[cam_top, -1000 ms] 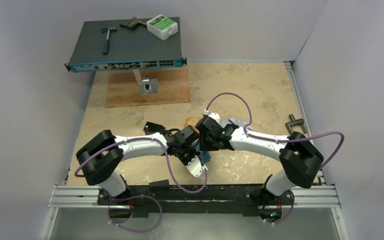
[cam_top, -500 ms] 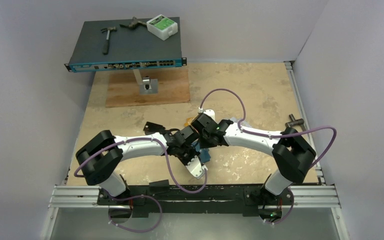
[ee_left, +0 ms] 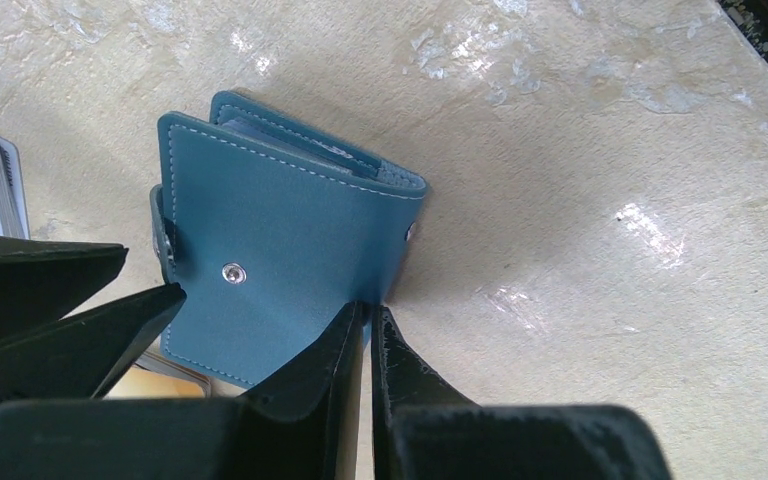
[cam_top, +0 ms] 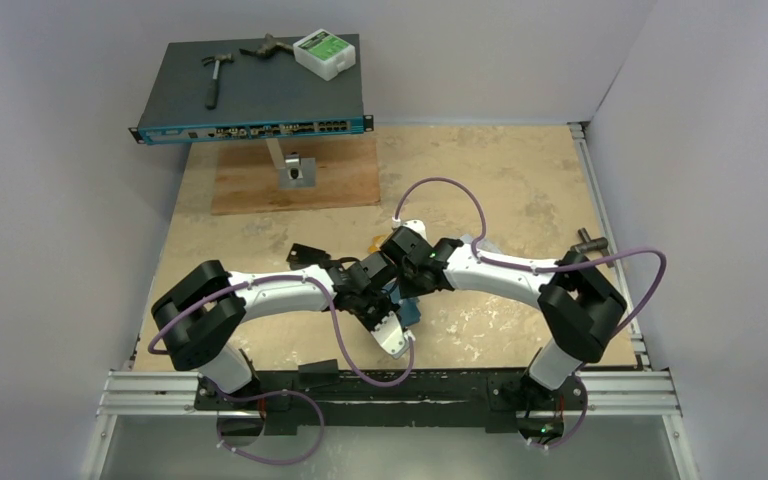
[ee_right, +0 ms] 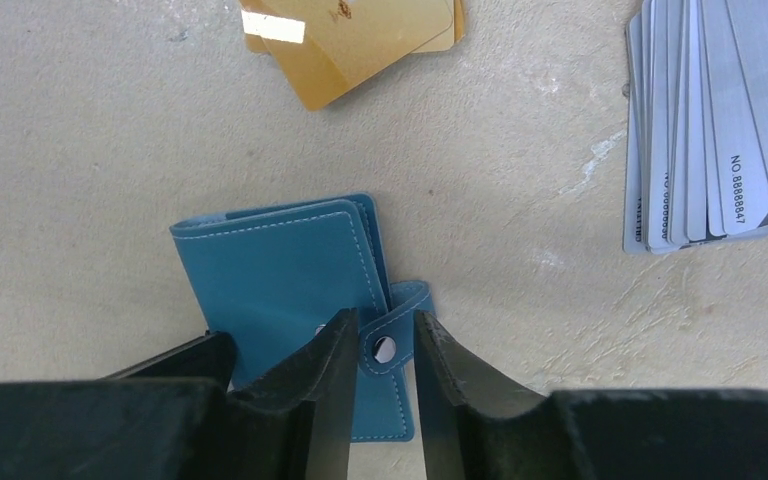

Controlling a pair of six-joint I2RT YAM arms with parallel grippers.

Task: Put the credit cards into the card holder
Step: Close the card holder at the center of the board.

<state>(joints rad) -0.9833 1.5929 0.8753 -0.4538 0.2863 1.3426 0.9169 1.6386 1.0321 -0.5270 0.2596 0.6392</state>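
The teal card holder (ee_left: 280,220) lies folded on the table, with its snap stud (ee_left: 232,272) showing. My left gripper (ee_left: 368,312) is shut on the holder's cover edge. My right gripper (ee_right: 385,335) is open only a little, its jaws standing either side of the holder's snap strap (ee_right: 388,350). Orange-gold credit cards (ee_right: 360,40) lie beyond the holder (ee_right: 270,265). A fanned stack of silver-grey cards (ee_right: 710,110) lies to the right. In the top view both grippers meet over the holder (cam_top: 410,312) at the table's middle front.
A network switch (cam_top: 250,95) on a stand carries a hammer (cam_top: 217,75) and a white-green box (cam_top: 325,52). The stand rests on a wooden board (cam_top: 295,180). A black folded object (cam_top: 305,253) lies left of the grippers. A dark metal piece (cam_top: 592,245) lies at the right edge.
My right arm has moved only a little and kept its gripper over the card holder's strap. My left arm has stayed in place on the holder.
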